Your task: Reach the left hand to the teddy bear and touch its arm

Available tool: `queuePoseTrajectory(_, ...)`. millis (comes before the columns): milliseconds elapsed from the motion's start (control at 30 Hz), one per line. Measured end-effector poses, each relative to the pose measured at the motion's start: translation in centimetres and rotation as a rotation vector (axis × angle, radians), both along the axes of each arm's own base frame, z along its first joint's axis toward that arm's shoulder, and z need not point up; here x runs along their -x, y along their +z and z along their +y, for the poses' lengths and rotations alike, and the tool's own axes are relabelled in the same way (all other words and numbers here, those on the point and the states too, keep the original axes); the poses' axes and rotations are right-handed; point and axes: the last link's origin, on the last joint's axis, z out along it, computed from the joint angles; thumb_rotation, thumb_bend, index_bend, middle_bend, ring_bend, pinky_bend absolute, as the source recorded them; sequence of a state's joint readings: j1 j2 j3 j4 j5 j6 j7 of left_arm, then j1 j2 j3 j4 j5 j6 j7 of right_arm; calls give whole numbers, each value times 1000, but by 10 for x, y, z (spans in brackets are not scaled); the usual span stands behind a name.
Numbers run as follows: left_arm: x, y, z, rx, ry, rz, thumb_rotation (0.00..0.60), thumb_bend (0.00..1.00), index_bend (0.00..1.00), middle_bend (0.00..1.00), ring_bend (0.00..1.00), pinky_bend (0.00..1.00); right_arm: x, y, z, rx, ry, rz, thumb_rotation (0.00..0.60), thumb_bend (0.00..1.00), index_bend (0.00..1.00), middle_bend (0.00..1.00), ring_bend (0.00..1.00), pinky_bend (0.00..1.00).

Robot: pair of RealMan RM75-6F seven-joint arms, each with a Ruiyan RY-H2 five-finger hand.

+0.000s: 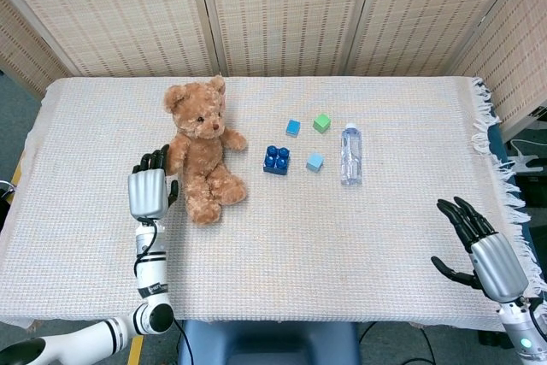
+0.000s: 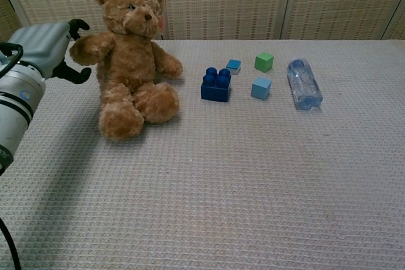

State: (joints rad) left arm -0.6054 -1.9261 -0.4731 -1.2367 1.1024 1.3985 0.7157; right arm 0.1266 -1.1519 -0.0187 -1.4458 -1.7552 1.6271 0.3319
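Observation:
A brown teddy bear (image 1: pixel 202 150) (image 2: pixel 131 55) sits upright on the left half of the table, facing forward. My left hand (image 1: pixel 149 187) (image 2: pixel 52 50) is at the bear's outstretched arm (image 2: pixel 88 49), fingers apart, fingertips (image 1: pixel 157 158) at or just touching the paw; it holds nothing. My right hand (image 1: pixel 480 248) hovers open at the table's near right edge, far from the bear, and shows only in the head view.
Right of the bear lie a dark blue stud brick (image 1: pixel 276 160) (image 2: pixel 216 84), two small light blue cubes (image 1: pixel 293 127) (image 1: pixel 314 161), a green cube (image 1: pixel 321 122) (image 2: pixel 264 62) and a clear water bottle (image 1: pixel 350 154) (image 2: pixel 304 84) on its side. Woven screens stand behind the cloth-covered table (image 1: pixel 342 237).

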Motion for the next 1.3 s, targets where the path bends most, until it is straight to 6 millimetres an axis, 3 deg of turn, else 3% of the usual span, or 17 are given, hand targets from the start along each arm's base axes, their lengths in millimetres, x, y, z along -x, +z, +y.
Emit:
queuePoseTrajectory(133, -2, -3, 4, -31, 1, -10, 600, 366, 209, 307, 277, 440, 0, 1, 0, 0, -3, -3, 600, 133, 0, 72, 0, 179)
queuePoseTrajectory(433, -12, -13, 3, -4, -11, -40, 600, 368, 203, 301, 281, 441, 0, 1, -2, -4, -9, -6, 600, 132, 0, 72, 0, 180)
queuePoseTrajectory(633, -17, -13, 5, -26, -23, -46, 600, 368, 248, 373, 342, 455, 0, 1, -2, -9, -11, -8, 600, 132, 0, 73, 0, 180)
queuePoseTrajectory(1300, -8, -15, 14, -132, -98, -48, 600, 417, 341, 498, 423, 486, 0, -2, -2, -34, -24, 1, 600, 132, 0, 73, 0, 181)
